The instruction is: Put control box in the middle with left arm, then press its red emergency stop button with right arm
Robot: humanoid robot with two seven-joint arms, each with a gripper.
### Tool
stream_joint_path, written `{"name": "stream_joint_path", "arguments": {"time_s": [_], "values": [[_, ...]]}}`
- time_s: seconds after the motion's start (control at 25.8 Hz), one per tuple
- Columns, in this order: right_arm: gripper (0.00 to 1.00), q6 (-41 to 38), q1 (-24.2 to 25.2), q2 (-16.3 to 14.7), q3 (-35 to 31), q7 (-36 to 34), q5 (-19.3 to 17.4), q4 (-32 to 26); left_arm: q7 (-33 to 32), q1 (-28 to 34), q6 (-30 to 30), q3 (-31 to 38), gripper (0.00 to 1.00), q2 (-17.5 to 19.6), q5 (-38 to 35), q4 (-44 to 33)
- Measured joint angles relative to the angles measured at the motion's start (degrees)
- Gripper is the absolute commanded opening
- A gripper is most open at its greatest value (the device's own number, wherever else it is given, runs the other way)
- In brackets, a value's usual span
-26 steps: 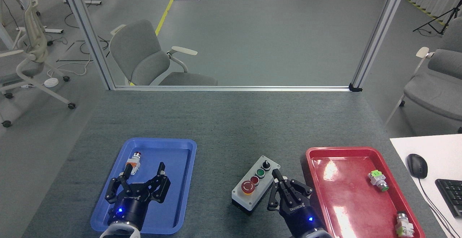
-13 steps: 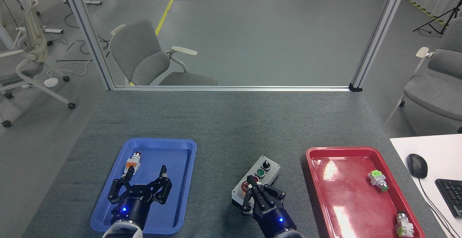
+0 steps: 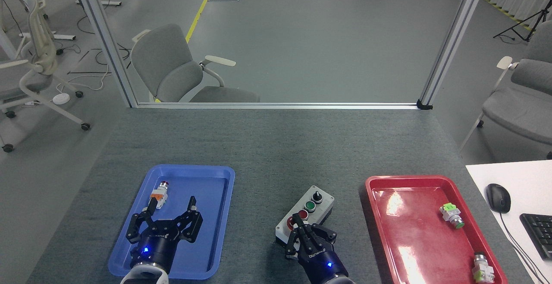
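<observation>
The light-grey control box [image 3: 320, 206] with a black base lies on the dark-grey tabletop between the two trays. Its black knob, green button and small red button show in a row. My right gripper [image 3: 297, 223] is shut, its fingertips down on the near end of the box, covering most of the red emergency stop button [image 3: 291, 222]; only a red sliver shows. My left gripper [image 3: 171, 204] hangs open over the blue tray [image 3: 215, 189], holding nothing.
A small white-and-orange switch part [image 3: 158, 197] lies in the blue tray just beyond my left gripper. The red tray [image 3: 401, 215] at the right holds two small switch parts [image 3: 451, 214]. A white desk with a mouse [image 3: 498, 198] and keyboard stands at the far right.
My right gripper swung left from beside the box's right edge onto the big red button at its near end. The left gripper stayed over the blue tray, open.
</observation>
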Motion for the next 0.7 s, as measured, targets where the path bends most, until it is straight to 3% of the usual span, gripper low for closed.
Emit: {"name": "stream_joint_path", "arguments": {"time_s": [0.31,0.39,0.62,0.66,0.7], "values": [[0.01,-0.3,0.1,-0.3,-0.3,2.0,-0.9,-2.9,0.0,-0.1,0.0,0.0,0.99,0.1,0.0,-0.1],[0.29,-0.4,0.0,-0.4,-0.8,2.0,-1.5,-5.1,0.0,-0.1,0.0,0.0,0.99,0.1,0.0,-0.1],[0.91,-0.6,1.8,-1.1,-5.6,0.6,-3.1,-10.6,0.0,-0.1,0.0,0.0,0.99,0.1,0.0,-0.1],[0.97,-0.6,2.2,-1.4,-6.9,0.5,-3.2,-11.0,0.0,-0.2,0.0,0.0,0.99,0.1,0.0,-0.1],[0.97,-0.6,2.7,-1.8,-8.3,0.4,-3.3,-11.4,0.0,-0.3,0.0,0.0,0.99,0.1,0.0,0.0]]}}
